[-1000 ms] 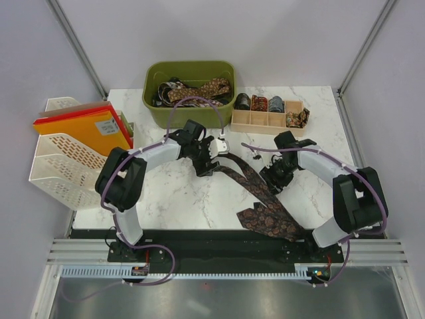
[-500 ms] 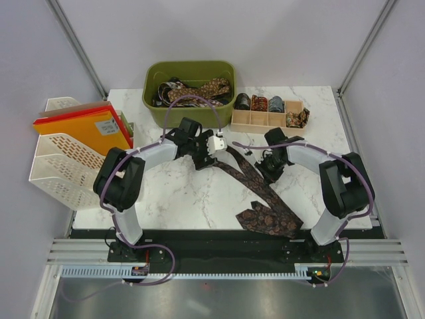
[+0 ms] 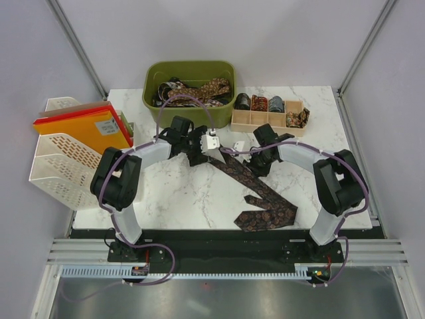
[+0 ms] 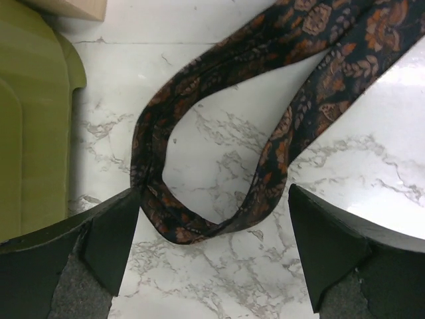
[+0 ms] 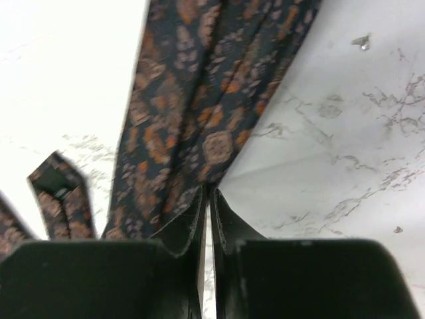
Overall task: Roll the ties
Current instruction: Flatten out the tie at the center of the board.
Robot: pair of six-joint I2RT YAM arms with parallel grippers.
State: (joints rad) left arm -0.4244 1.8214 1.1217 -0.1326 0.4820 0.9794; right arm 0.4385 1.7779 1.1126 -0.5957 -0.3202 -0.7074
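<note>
Marble-patterned tabletop (image 3: 166,193) carrying one dark brown necktie (image 3: 259,193) with an orange print, laid out as a flat strip

Left wrist view: the left gripper (image 4: 212,203) stands wide open, its two dark fingers (image 4: 109,242) set well apart on either side of a folded loop (image 4: 199,229) of the necktie. The bend of the loop lies on the marble between the fingertips, with one side just beside the fingertip at the left of the view. Both bands of fabric run away from the fingers toward the upper right. Left of the fingers rises the wall of an olive-green bin (image 4: 30,133); beyond them, a corner of a wooden tray (image 4: 70,6) shows.

Right wrist view: the right gripper (image 5: 207,199) is closed, its fingertips pressed together on the near edge of the necktie's broad band, which spreads away ahead of them. A narrow pointed end (image 5: 60,196) of the fabric lies to the left of the fingers.

Top view: both grippers sit over the far part of the necktie, and its wide blade lies behind them, toward the arm bases. Beyond the fingers, the bin holds loose ties (image 3: 199,90) and the tray's compartments hold rolled ties (image 3: 259,103)
</note>
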